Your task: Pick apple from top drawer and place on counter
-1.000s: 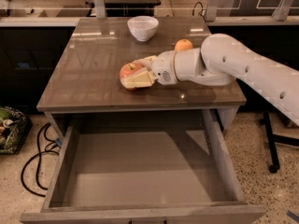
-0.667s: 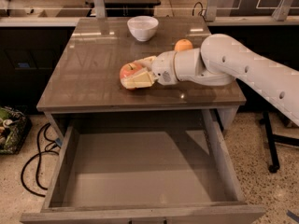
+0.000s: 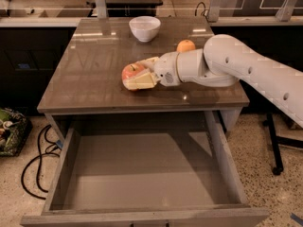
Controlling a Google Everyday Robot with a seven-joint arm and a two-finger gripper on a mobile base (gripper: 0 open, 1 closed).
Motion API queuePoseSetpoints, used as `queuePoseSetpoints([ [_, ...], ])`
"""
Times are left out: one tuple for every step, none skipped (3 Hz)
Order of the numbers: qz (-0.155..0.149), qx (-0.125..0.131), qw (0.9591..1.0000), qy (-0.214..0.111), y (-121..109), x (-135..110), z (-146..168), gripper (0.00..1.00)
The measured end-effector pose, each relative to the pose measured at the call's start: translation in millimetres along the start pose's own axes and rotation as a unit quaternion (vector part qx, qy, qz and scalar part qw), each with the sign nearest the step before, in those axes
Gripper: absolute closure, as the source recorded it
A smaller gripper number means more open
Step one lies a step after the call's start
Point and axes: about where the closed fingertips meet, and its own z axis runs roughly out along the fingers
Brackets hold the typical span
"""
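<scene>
The apple (image 3: pixel 130 71), red-orange with a yellowish blush, rests on the glossy grey-brown counter (image 3: pixel 90 74) near its middle. My gripper (image 3: pixel 141 73) reaches in from the right on a white arm, and its cream fingers (image 3: pixel 140 81) sit right beside the apple. The top drawer (image 3: pixel 142 174) below the counter is pulled fully out, and its flat bottom is bare.
A white bowl (image 3: pixel 145 28) stands at the back of the counter. An orange fruit (image 3: pixel 186 46) sits behind my wrist at the right. Black cables (image 3: pixel 33 169) lie on the floor at the left of the drawer. A chair base (image 3: pixel 276 145) stands at the right.
</scene>
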Motion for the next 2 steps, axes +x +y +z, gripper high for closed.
queuePoseSetpoints([
  [0.0,0.0,1.0,0.0,0.1,0.0,0.1,0.14],
  [0.0,-0.002,1.0,0.0,1.5,-0.6,2.1,0.0],
])
